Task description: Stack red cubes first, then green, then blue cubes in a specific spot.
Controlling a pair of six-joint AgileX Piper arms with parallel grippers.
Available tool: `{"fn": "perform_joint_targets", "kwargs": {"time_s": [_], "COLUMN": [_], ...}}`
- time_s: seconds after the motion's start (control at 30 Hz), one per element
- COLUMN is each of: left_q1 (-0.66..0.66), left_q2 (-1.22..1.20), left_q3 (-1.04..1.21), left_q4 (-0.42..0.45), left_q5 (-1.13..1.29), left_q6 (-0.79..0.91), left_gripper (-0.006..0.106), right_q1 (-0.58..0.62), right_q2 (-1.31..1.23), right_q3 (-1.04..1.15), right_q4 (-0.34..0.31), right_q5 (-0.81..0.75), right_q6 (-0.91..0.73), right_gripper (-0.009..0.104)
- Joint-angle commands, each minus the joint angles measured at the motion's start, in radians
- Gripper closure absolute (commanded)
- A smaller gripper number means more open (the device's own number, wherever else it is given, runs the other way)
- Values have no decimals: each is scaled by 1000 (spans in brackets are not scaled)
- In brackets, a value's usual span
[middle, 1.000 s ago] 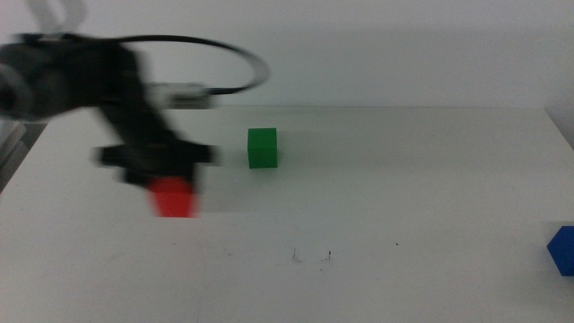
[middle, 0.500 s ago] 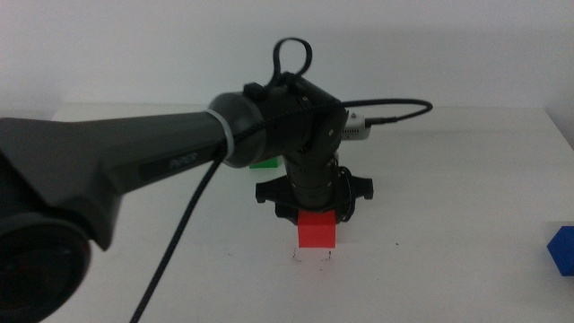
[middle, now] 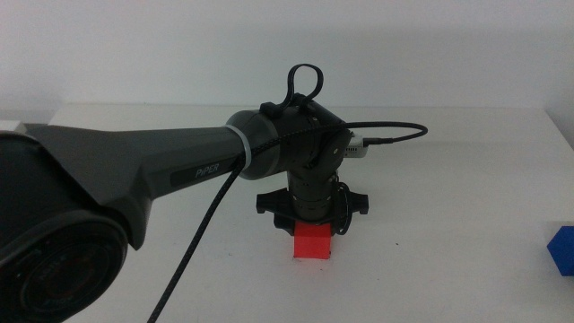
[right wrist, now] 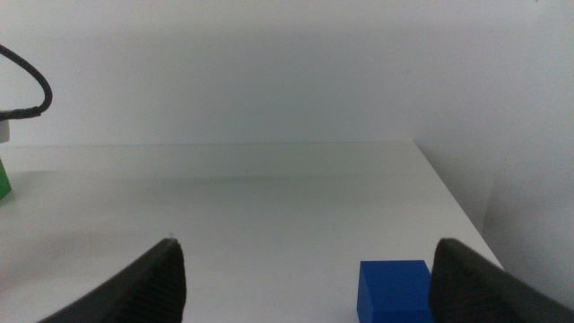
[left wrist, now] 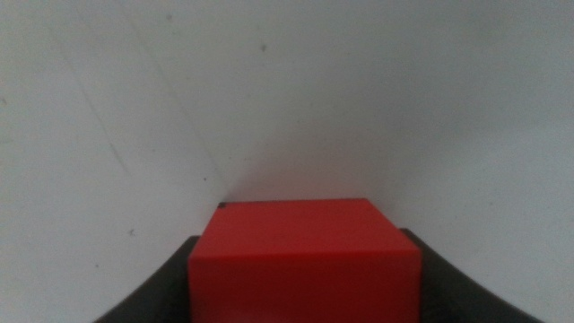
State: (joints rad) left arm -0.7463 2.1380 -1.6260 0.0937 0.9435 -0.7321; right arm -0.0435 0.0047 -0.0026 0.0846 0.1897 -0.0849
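Observation:
My left gripper [middle: 313,231] reaches in from the left and is shut on the red cube [middle: 313,242], held low at the white table's middle, at or just above the surface. In the left wrist view the red cube [left wrist: 303,260] fills the space between the two dark jaws of the left gripper [left wrist: 303,278]. The specific spot's scratches are mostly hidden beneath the cube. The arm hides the green cube in the middle view; only a green sliver [right wrist: 4,179] shows in the right wrist view. The blue cube [middle: 562,248] [right wrist: 395,289] lies at the table's right edge. My right gripper [right wrist: 309,296] is open near it.
The left arm's thick grey link [middle: 134,170] and its black cable [middle: 395,130] span the table's left half. The table's far edge [middle: 466,109] meets a pale wall. The right edge of the table [right wrist: 453,202] runs close to the blue cube.
The left gripper carried the red cube from the table's left to the scratch marks at the middle, then lowered it onto them. The green cube went out of sight behind the arm.

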Motion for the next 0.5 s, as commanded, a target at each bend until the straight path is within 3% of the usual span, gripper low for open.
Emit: {"fn": "perform_joint_targets", "kwargs": {"time_s": [0.0,0.03,0.07,0.17,0.33,0.47], "left_q1": [0,0,0,0,22,76], "left_q2": [16,19,19,7,-96,-170], "left_q3": [-3,-3,-3,-3,-42,-101], "left_q4": [-16,-16,-16,-16,-7,94], "left_q5": [-5,-5,-5,11,64,67], "left_q6": [-1,-3,-3,-1,2,2], "left_gripper": [86,74,33,7,7,7], "right_q1": [-6,-6,-6,-6,-6,-6], "right_q2": [-5,-5,-5,-5,-5,-5], "right_q3": [3,3,3,3,3,3], "right_q4": [-5,-5,-5,-5,-5,-5], "right_q5": [-6,-6,-6,-6,-6,-6], "right_q6": [-2,-2,-2,-2,-2,-2], "right_gripper": [16,16,16,16,16,16]}}
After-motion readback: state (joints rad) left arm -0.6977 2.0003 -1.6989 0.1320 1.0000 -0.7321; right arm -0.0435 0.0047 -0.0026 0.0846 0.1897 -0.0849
